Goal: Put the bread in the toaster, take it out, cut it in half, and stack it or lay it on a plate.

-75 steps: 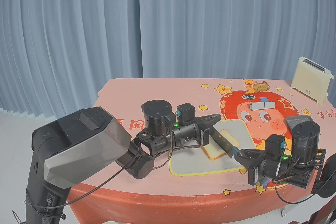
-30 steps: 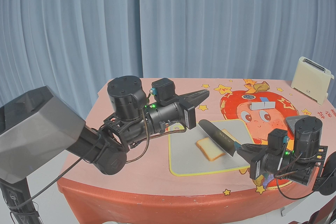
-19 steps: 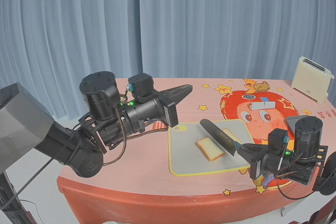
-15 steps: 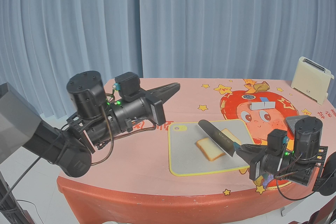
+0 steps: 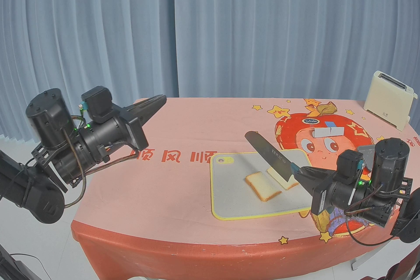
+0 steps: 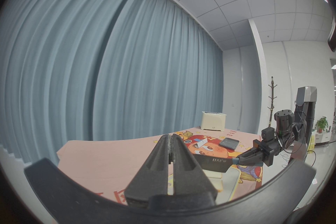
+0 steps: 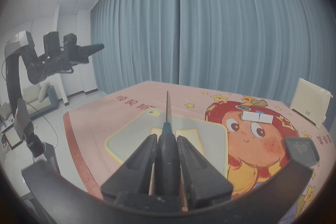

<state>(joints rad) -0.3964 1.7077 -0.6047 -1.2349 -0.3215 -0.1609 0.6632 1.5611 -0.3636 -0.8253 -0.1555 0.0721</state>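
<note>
— What covers the pink cartoon-printed worktop point(image 5: 175, 215)?
— A pale grey cutting board with a yellow rim point(image 5: 232, 202) lies near the front. A cream toaster point(image 5: 389, 106) stands at the far right corner.
— The knife?
— The dark-bladed, teal-handled knife point(image 5: 271, 154) hangs over the board, blade on edge. Its long axis runs from the right claw point(image 5: 302, 171), clamped on the handle, up toward the far left.
— Bread?
— Two halves of white bread point(image 5: 262, 186) lie flat on the board, one either side of the blade.
— Left claw point(image 5: 158, 98)?
— Closed on nothing, raised off the worktop's left edge.
</note>
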